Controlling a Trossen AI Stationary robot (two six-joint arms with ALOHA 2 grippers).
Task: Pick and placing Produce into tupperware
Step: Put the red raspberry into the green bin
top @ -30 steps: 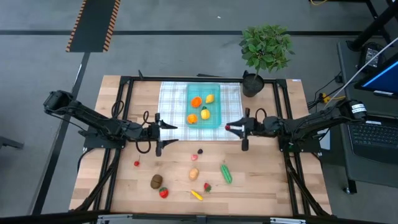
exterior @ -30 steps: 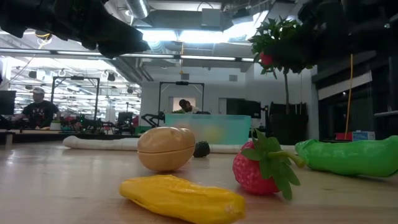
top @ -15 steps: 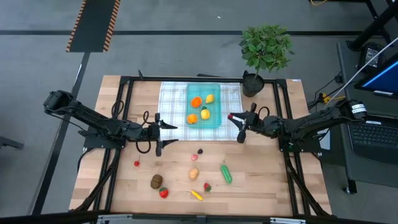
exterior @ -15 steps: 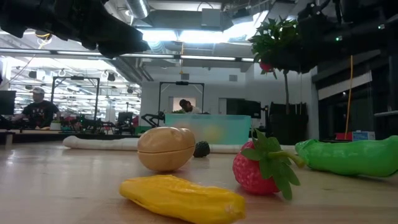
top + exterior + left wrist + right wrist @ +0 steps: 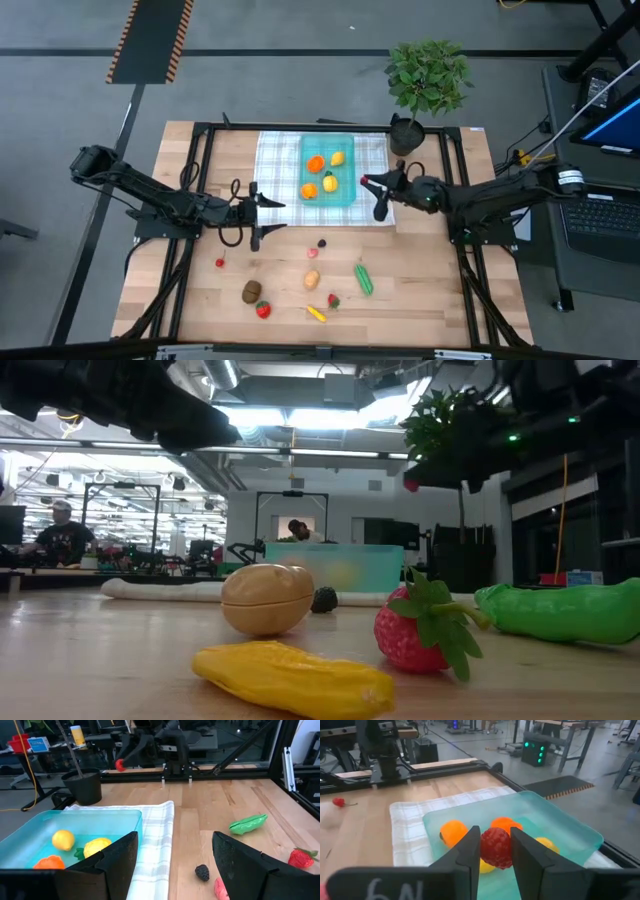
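Observation:
The teal tupperware (image 5: 327,172) sits on a checked cloth (image 5: 275,165) at the table's far middle. It holds two oranges (image 5: 315,164), a lemon and a yellow piece with a green top. My right gripper (image 5: 368,183) hovers at the tupperware's right wall, shut on a red berry (image 5: 496,847). My left gripper (image 5: 262,215) stands open over the cloth's near left corner, nothing between its fingers (image 5: 240,865). More produce lies on the near half of the table: a potato (image 5: 312,279), a cucumber (image 5: 363,278), a kiwi (image 5: 251,291) and strawberries (image 5: 263,310). My right gripper pinches the red berry by its two sides (image 5: 485,849) between its two fingers. The fingers come almost level from the table's right side. The berry is lifted clear, above the tupperware's right edge, and also shows high up in the low view (image 5: 411,484).
A potted plant (image 5: 428,80) stands at the far right corner, close behind my right arm. A dark berry (image 5: 322,242), a cherry (image 5: 220,263) and a yellow piece (image 5: 316,313) also lie on the bare wood. The black frame rails (image 5: 200,150) run along both sides.
My right gripper has swung toward the table's far edge and the tupperware, carrying the red berry from beside the cloth's near right corner up to the container's right wall. It has stayed shut on the berry.

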